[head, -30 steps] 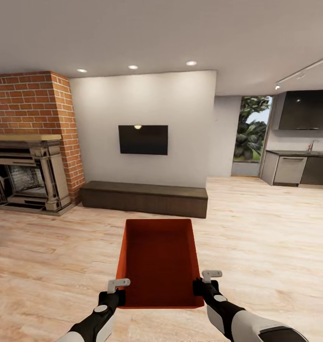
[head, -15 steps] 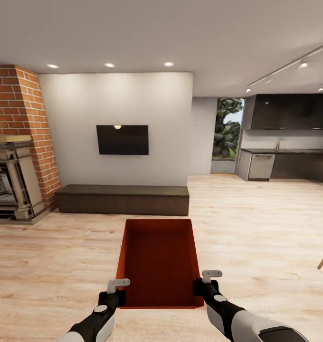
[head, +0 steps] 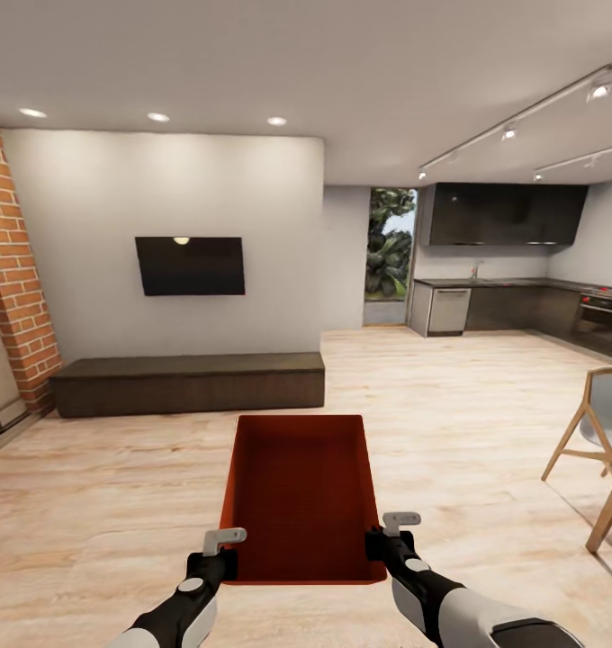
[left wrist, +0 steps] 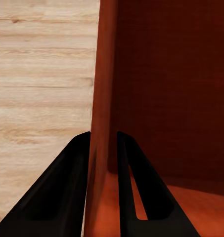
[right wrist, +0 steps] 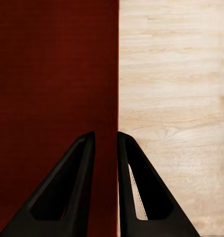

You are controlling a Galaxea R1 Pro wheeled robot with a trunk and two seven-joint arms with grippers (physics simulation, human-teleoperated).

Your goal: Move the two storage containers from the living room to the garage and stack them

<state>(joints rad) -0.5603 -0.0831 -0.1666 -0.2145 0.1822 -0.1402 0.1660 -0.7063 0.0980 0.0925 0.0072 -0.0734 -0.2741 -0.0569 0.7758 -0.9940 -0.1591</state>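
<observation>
One red-orange open-top storage container (head: 301, 490) hangs level in front of me, above the light wood-plank floor (head: 468, 423), and it is empty. My left gripper (head: 227, 556) is shut on its near-left wall, and my right gripper (head: 378, 544) is shut on its near-right wall. In the left wrist view, the black fingers of the left gripper (left wrist: 103, 140) pinch the thin wall of the container (left wrist: 104, 74). The right wrist view shows the right gripper (right wrist: 106, 138) clamping the container's wall edge (right wrist: 52, 74) the same way. The garage is out of view.
A dark low bench (head: 189, 382) runs along the white wall under a black TV (head: 190, 265). A brick fireplace (head: 9, 270) is at the far left. A wooden-legged chair (head: 603, 450) stands at the right. Dark kitchen cabinets (head: 504, 310) line the back right.
The camera has swung right: the fireplace slid to the left edge, and more of the kitchen and a chair came into view. The container stays gripped the same way.
</observation>
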